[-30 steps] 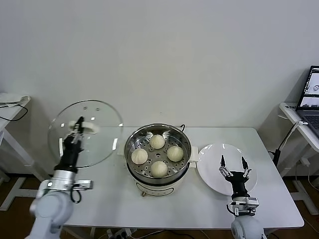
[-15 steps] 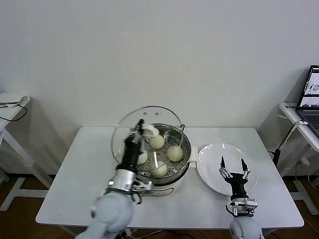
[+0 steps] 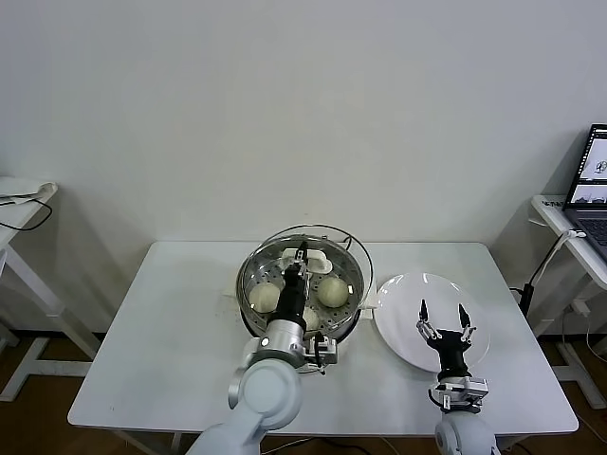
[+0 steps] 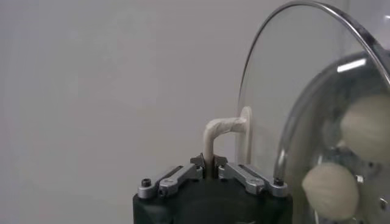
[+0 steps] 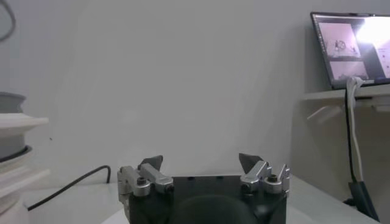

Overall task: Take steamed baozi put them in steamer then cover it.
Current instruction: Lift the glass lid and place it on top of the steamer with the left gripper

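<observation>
Head view: three steamed baozi (image 3: 332, 290) are seen loaded in the steamer (image 3: 353, 305) — its glass lid (image 3: 356, 248), clenched by the left gripper (image 3: 301, 254), is held tilted above, unseated — while the right gripper (image 3: 442, 318) waits at three o'clock, released.

Head camera high above table (image 3: 171, 313); wrist cameras low, wallward.

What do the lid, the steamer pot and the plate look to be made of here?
Lid: clear glass with a thin metal rim, since the buns show through it; its cream handle looks plastic or ceramic. Steamer: shiny polished steel with a perforated tray, on a cream base that is probably plastic. Plate: glossy white, likely ceramic.
</observation>
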Motion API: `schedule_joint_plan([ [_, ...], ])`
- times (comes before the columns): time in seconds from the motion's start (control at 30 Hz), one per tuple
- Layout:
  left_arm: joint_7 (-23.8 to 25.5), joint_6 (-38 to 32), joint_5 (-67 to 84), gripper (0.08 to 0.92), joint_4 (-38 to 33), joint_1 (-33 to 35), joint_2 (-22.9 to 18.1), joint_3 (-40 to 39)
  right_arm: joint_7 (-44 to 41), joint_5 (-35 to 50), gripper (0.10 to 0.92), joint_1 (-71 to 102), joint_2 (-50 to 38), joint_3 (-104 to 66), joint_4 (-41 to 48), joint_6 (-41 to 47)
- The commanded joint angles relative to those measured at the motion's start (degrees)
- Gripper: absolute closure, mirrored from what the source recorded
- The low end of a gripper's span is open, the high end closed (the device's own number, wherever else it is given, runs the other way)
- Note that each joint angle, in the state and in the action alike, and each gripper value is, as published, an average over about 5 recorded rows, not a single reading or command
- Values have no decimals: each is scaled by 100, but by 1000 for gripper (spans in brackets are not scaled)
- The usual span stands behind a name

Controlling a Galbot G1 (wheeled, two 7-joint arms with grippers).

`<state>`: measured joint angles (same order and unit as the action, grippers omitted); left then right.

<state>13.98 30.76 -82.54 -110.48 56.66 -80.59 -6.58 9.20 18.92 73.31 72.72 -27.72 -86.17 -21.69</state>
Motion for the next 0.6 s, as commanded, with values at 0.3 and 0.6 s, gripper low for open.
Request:
schedule_joint_plan([
  [0.3,394,161,-809,805,507,-169,-228,-35,-4,-39,203,24,53,-1,-3,14],
  [0.6,400,155,-816,805,593,-133,-260,24,-5,-37,203,-15,54,12,8,20],
])
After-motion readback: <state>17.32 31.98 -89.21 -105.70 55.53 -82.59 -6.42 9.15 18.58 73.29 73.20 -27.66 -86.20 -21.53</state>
